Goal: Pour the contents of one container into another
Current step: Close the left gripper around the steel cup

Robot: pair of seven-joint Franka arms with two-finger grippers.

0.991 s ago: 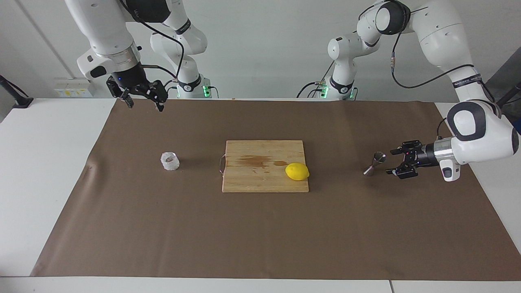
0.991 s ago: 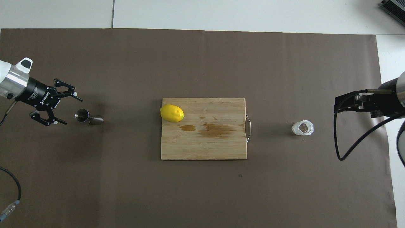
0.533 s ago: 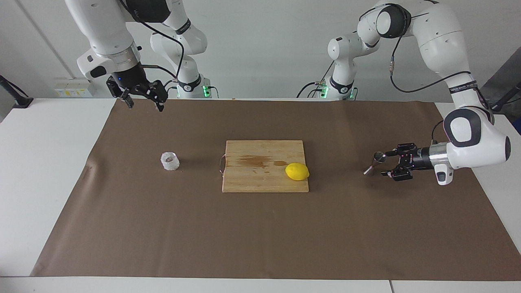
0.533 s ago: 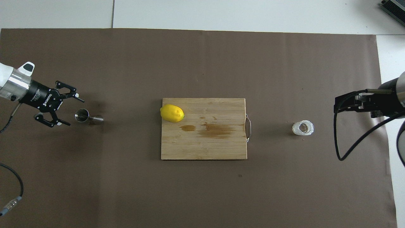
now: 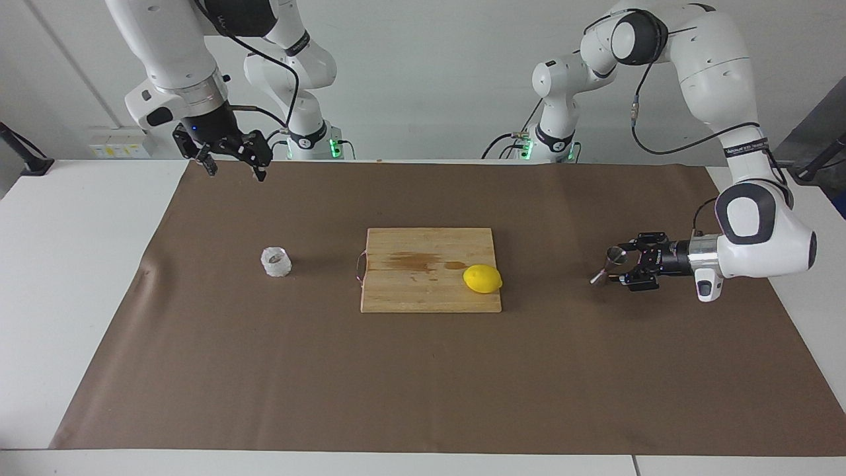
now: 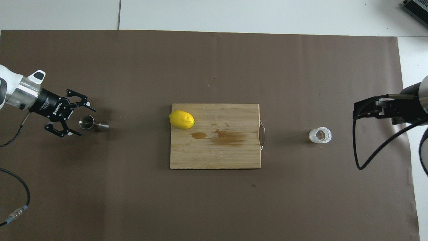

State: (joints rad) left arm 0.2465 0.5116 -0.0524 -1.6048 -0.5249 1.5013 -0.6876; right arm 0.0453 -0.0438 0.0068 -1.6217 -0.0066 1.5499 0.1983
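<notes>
Left gripper [image 5: 618,264] lies low and sideways at the steel jigger [image 5: 609,264], fingers spread wide, one to each side of the upper cone, not yet touching it as far as I can tell. The jigger stands on the brown paper mat [image 5: 423,383] at the left arm's end, roughly 9 o'clock of the cutting board [image 6: 215,150] in the overhead view; the frosted glass cup [image 5: 276,262] sits at 3 o'clock of the board, well apart.

Right gripper [image 5: 232,162] hangs high over the mat's edge by its own base, fingers apart, empty, waiting.

Judgement: close on the narrow waist, slowly; a polished hourglass body is slippery and tips easily.

Jigger: shiny, dark inside. Cup: squat, knobbly, whitish. Lemon [image 5: 482,278]: waxy, on the stained bamboo.
</notes>
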